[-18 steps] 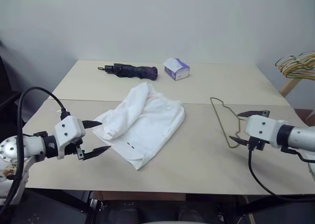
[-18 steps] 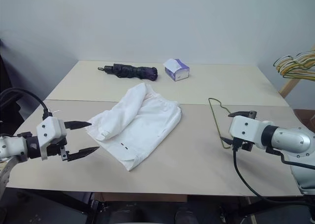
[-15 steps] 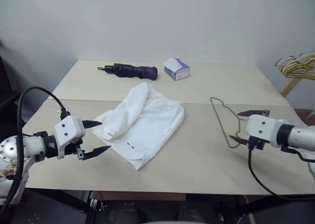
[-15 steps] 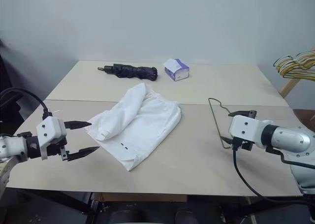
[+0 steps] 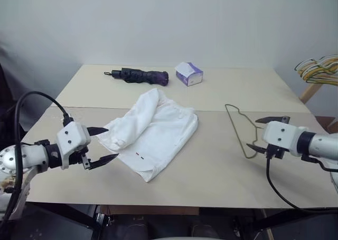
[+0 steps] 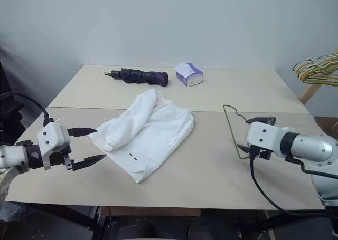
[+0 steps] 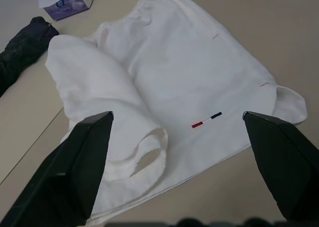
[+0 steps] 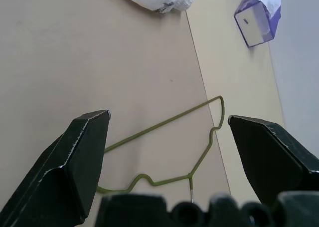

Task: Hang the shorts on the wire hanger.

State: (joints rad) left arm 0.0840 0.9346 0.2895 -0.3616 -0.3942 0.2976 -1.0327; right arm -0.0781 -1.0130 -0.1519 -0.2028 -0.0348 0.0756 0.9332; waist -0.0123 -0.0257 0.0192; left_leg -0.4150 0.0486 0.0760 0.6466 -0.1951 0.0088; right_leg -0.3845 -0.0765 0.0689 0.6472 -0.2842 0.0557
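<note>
The shorts [image 5: 152, 133], soft white rumpled cloth, lie mid-desk [image 5: 211, 171]; the thin olive wire hanger [image 5: 240, 131] lies flat to their right. My left end effector [image 5: 99, 145] and right end effector [image 5: 262, 135] hover wide open, empty.

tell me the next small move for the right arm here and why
Probably lower the right gripper onto the wire hanger and close on its wire. Both grippers are open and hold nothing, the hanger lies flat on the table right by the right gripper, and the shorts lie crumpled near the left gripper, so the hanger needs lifting first.
</note>
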